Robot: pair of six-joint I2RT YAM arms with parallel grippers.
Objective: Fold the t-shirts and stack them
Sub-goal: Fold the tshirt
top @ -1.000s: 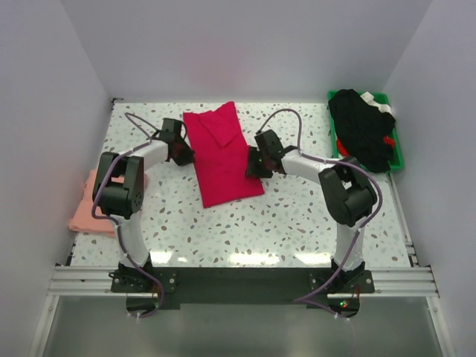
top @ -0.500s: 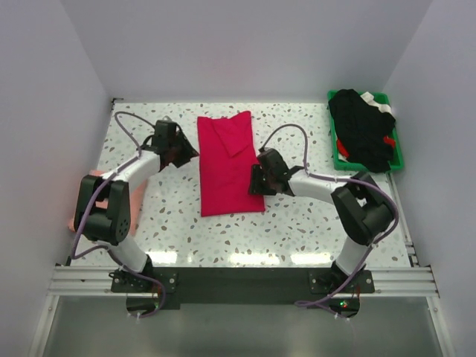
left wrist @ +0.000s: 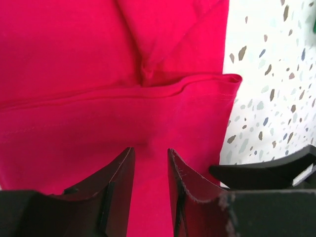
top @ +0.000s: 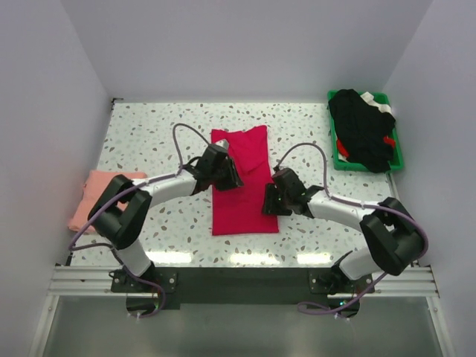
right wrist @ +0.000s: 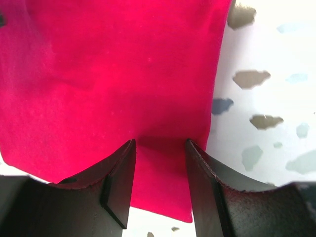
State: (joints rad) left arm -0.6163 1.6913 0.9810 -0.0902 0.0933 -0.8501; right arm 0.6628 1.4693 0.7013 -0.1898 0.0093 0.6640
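The crimson-red t-shirt (top: 245,195) lies in a long folded strip at the middle of the table, with a folded flap near its far end. My left gripper (top: 224,173) sits over the shirt's left edge, its jaws a little apart above the red cloth (left wrist: 98,74) with nothing between them. My right gripper (top: 268,199) rests at the shirt's right edge. It is open, and its fingertips (right wrist: 127,148) come down on the cloth (right wrist: 113,64) near the hem. The salmon-pink t-shirt (top: 88,199) lies folded at the table's left edge.
A green bin (top: 395,145) holding dark clothes (top: 361,130) stands at the far right corner. White walls close in the speckled table (top: 171,230) on three sides. Both arms stretch low across the table toward the middle.
The red t-shirt has slid right and toward the near edge, and lies straighter. My left gripper has let go of its edge and followed it. The right gripper moved along with it.
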